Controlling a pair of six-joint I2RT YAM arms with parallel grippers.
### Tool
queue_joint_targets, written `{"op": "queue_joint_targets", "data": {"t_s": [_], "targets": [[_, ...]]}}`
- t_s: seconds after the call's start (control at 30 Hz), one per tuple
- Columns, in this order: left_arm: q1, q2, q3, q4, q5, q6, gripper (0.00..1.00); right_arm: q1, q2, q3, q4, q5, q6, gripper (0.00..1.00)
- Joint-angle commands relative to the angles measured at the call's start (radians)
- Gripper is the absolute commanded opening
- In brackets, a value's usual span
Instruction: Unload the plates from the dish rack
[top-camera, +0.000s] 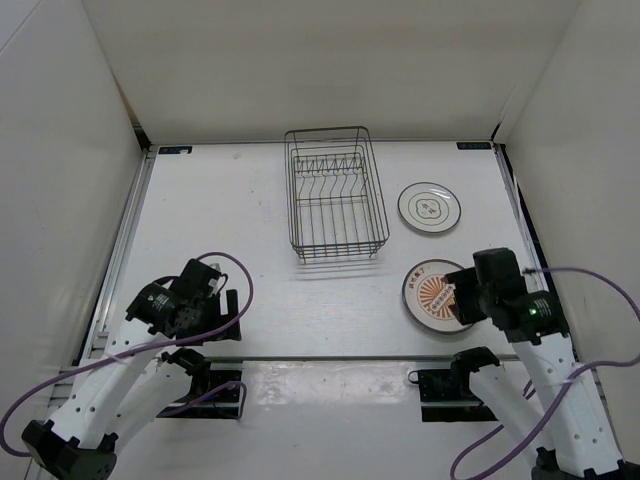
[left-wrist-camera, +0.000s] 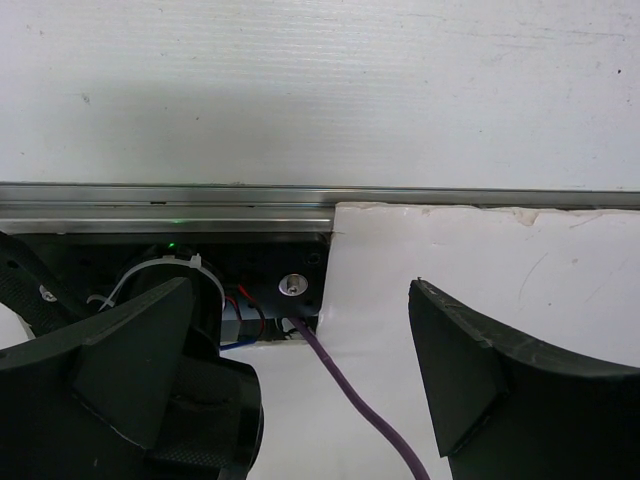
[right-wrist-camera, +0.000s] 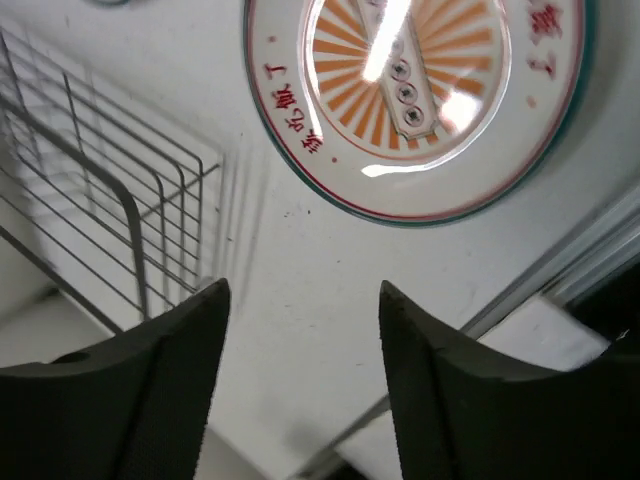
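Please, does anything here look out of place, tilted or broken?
Nothing stands out. The dish rack stands upright, and the grey-ringed plate and the orange sunburst plate lie flat on the table beside it, apart.

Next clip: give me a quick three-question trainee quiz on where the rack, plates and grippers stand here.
1. Short answer: how many plates lie flat on the white table beside the dark metal wire dish rack?
2. True or false: the right gripper is clamped on the round orange sunburst plate.
3. Which plate lies farther from the arm bases? A: the round grey-ringed white plate. B: the orange sunburst plate.
Key: 1: two. 2: false, its jaws stand open and empty. 3: A.
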Motion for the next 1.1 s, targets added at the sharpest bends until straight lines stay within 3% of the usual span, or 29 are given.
{"op": "queue_joint_targets", "data": {"t_s": [0.0, 0.03, 0.07, 0.1, 0.2, 0.3, 0.57, 0.73, 0.87, 1.0, 1.07], "targets": [[-0.004, -0.014, 0.008, -0.047, -0.013, -0.016, 1.0, 0.002, 0.171, 0.041, 0.32, -0.036, -0.406, 0.62], [-0.002, -0.016, 0.004, -0.052, -0.019, -0.019, 1.0, 0.005, 0.227, 0.077, 0.316, -0.03, -0.466, 0.58], [-0.002, -0.019, 0.001, -0.05, -0.021, -0.019, 1.0, 0.005, 0.33, 0.136, 0.319, -0.03, -0.516, 0.42], [-0.002, -0.019, 0.002, -0.053, -0.023, -0.018, 1.0, 0.014, 0.378, 0.186, 0.333, -0.032, -0.558, 0.39], [-0.002, -0.028, 0.011, -0.067, -0.038, -0.019, 1.0, 0.025, 0.53, 0.197, 0.53, -0.075, -0.688, 0.39], [-0.004, -0.036, 0.005, -0.061, -0.039, -0.013, 1.0, 0.025, 0.597, 0.189, 0.646, -0.064, -0.685, 0.38], [-0.002, -0.024, 0.001, -0.058, -0.046, 0.004, 1.0, 0.078, 0.935, 0.384, 0.647, -0.089, -0.693, 0.38], [-0.002, -0.013, 0.005, -0.055, -0.046, 0.028, 1.0, 0.135, 0.998, 0.433, 0.646, -0.128, -0.656, 0.38], [-0.004, -0.023, 0.004, -0.049, -0.044, 0.042, 1.0, 0.149, 0.961, 0.433, 0.578, -0.019, -0.589, 0.38], [-0.001, -0.021, 0.005, -0.044, -0.049, 0.048, 1.0, 0.144, 0.898, 0.494, 0.5, 0.054, -0.685, 0.52], [-0.004, -0.028, 0.007, -0.044, -0.047, 0.051, 1.0, 0.138, 0.895, 0.598, 0.362, 0.083, -0.743, 0.8]]}}
